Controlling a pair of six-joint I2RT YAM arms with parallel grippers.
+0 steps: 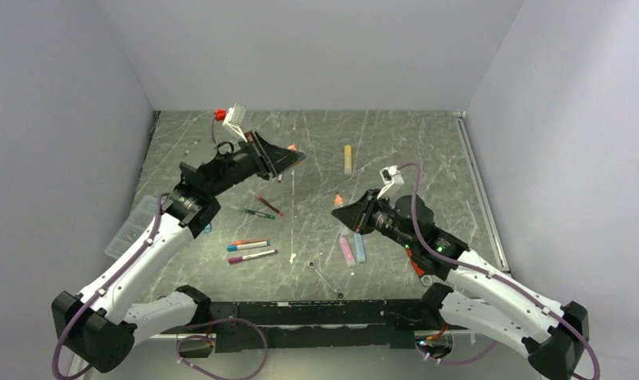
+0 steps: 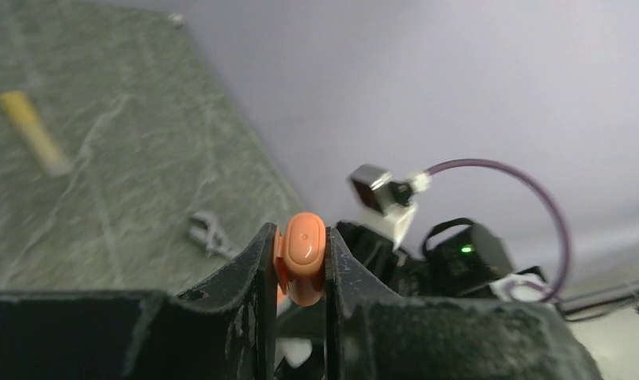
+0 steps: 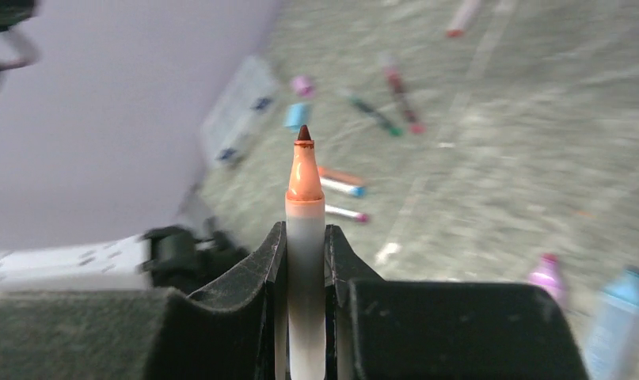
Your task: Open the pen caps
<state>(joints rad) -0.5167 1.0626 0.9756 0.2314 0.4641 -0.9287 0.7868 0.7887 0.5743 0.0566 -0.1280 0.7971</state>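
A single wrench (image 1: 325,277) lies closest to the front edge of the tabletop (image 1: 427,150). Just beyond it, to the left, three thin markers (image 1: 249,250) lie side by side. To the right are a pink highlighter (image 1: 347,250) and a blue highlighter (image 1: 359,248), close together. A clear tray (image 1: 130,229) overhangs the left edge.

Farther in, two thin pens (image 1: 260,208), one green and one red, lie under the left arm. The right claw (image 3: 304,237) is clamped on a white marker (image 3: 305,277) whose bare orange tip sticks out past the fingertips. The left claw (image 2: 300,245), raised farther back on the left, pinches the orange cap (image 2: 302,265), well apart from that marker.

One yellow highlighter (image 1: 348,158) lies far centre. Walls close in the left, far and right edges, and the far right corner has open room.
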